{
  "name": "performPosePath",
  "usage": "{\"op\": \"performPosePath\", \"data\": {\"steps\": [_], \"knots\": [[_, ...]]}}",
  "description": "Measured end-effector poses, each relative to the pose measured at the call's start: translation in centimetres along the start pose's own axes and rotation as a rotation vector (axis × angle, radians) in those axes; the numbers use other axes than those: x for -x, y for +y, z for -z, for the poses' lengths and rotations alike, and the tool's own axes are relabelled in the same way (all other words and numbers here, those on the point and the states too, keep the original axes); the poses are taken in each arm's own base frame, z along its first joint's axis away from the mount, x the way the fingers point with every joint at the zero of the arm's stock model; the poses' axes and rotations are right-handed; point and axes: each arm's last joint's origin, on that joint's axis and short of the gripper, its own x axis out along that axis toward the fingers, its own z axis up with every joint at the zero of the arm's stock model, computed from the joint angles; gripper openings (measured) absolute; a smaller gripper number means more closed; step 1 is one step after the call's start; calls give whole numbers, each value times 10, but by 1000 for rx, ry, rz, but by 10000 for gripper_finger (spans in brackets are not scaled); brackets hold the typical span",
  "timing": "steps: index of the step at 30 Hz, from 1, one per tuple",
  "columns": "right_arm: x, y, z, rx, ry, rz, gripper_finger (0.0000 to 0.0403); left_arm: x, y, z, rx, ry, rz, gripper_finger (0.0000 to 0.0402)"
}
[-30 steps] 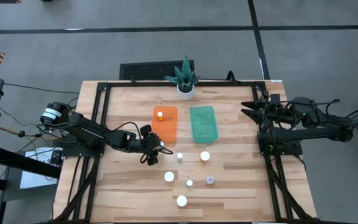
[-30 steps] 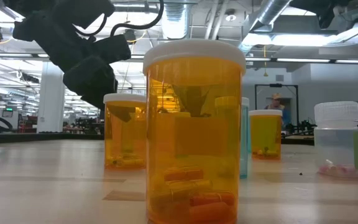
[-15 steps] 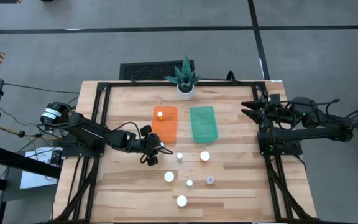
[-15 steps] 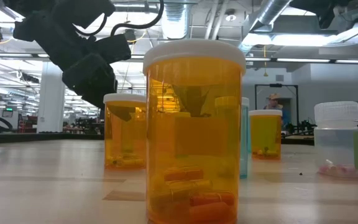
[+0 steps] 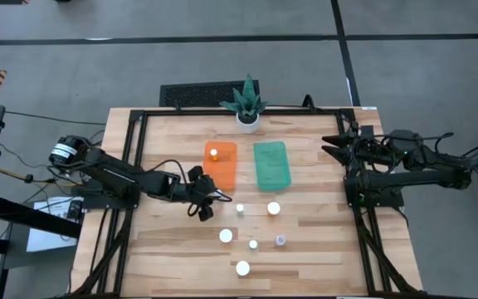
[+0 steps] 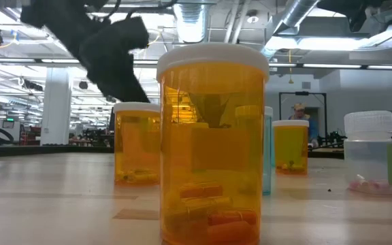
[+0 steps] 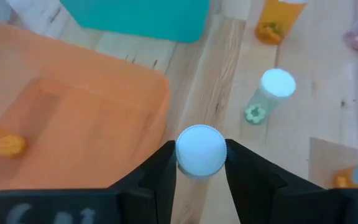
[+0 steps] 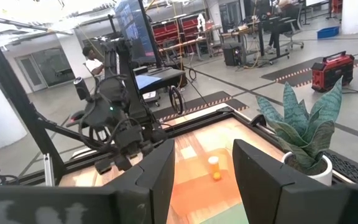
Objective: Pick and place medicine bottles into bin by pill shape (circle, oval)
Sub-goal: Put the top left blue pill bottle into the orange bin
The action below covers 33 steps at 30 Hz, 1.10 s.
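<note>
White-capped bottle [image 7: 200, 151] upright in left tool [image 7: 199, 167]

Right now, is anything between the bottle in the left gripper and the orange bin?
Nothing visible. The left gripper holds a white-capped bottle right beside the orange bin, whose near corner is bare; its one bottle stands at the far end.

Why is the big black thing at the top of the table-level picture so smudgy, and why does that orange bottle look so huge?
In the low view the dark left arm shows smeared while the table stays sharp. The orange plastic medicine bottle with a white cap fills the picture because it stands nearest the camera. In the left wrist view the orange plastic bin is soft and out of focus.
</note>
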Motion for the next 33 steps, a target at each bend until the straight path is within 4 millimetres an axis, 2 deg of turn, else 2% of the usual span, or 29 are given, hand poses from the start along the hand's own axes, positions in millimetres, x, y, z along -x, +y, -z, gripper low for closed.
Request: {"op": "performPosePath", "data": {"steps": [8,14,20,26,33], "knots": [[0,0,0,1,3,1,175,29,1,-43,-73,40,-76,115],[0,0,0,2,4,1,175,31,22,-72,-62,-11,-134,115],[0,0,1,3,7,2,175,24,59,-87,-50,-51,-201,114],[0,0,1,3,11,3,175,8,92,-91,-54,-52,-248,114],[0,0,1,4,14,4,175,-28,107,-82,-84,14,-250,114]]}}
